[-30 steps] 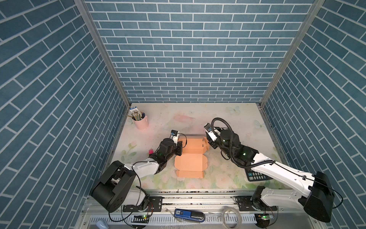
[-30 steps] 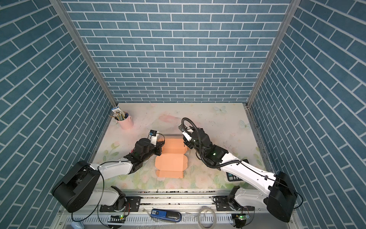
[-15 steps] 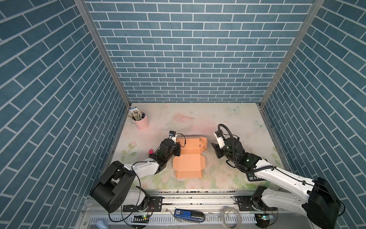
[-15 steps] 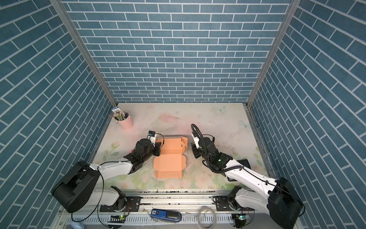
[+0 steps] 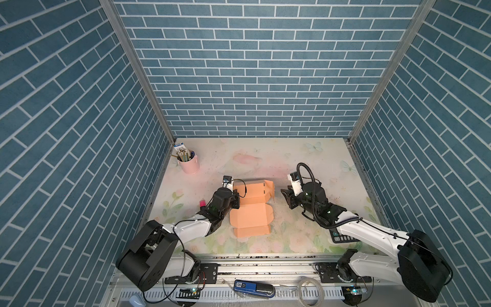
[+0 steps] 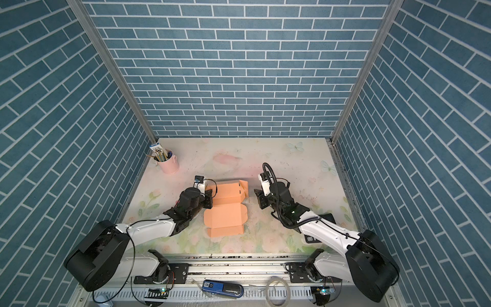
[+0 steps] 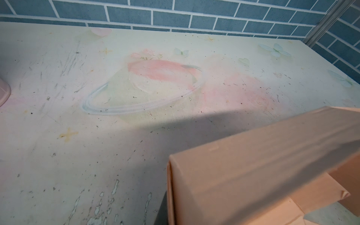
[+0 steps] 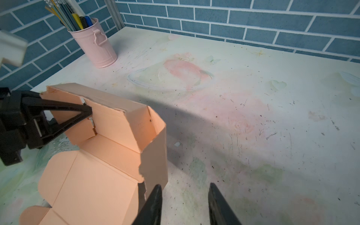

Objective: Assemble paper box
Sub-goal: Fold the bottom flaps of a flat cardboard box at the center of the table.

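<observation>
Currently, the paper box [image 5: 251, 210] is located mid-table and only partly erected: the far wall and right side wall are raised, while the lid panel and tabs lie flat on the near side, so closing is judged outstanding. The far wall's left end is pinched by the nearly closed left gripper [image 8: 88, 115]. Nothing is held by the right gripper [image 8: 185, 187], whose jaws are parted just right of the box.

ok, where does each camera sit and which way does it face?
Top views: high above the front rail, looking down toward the back wall; left gripper, right gripper, paper box, pen cup.
Left wrist: low beside the paper box, facing the back wall; part of a left gripper finger.
Right wrist: faces the pen cup; open right gripper, left gripper pinching the paper box.
Shared: paper box, all views.
</observation>
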Robot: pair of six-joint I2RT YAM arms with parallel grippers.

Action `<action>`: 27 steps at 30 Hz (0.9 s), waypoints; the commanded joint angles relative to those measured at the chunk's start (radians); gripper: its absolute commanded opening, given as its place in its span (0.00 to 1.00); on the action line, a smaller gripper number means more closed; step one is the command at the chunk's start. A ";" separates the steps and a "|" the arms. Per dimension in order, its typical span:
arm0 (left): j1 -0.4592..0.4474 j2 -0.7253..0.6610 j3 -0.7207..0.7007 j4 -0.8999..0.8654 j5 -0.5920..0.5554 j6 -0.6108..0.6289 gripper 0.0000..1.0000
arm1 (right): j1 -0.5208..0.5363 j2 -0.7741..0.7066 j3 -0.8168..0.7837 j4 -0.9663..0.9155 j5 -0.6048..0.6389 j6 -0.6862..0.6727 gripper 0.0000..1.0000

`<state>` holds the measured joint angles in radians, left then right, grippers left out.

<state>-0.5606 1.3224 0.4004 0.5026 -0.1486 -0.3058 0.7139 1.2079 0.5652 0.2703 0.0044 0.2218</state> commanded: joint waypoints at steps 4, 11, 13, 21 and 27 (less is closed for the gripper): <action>0.002 0.026 -0.002 0.081 -0.016 0.013 0.12 | -0.094 0.093 0.003 0.114 -0.171 0.079 0.39; -0.002 0.032 -0.020 0.143 -0.004 0.020 0.12 | -0.166 0.292 0.101 0.140 -0.296 0.096 0.39; -0.004 0.032 -0.028 0.161 0.000 0.023 0.12 | -0.172 0.341 0.129 0.154 -0.319 0.094 0.38; -0.009 0.057 -0.018 0.166 -0.009 0.027 0.12 | -0.170 0.373 0.163 0.212 -0.406 0.108 0.37; -0.009 0.084 -0.001 0.170 -0.011 0.021 0.12 | -0.152 0.332 0.099 0.287 -0.458 0.143 0.37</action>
<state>-0.5663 1.3907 0.3817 0.6491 -0.1539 -0.2878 0.5499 1.5761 0.6907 0.4950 -0.3981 0.3233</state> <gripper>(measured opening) 0.120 0.366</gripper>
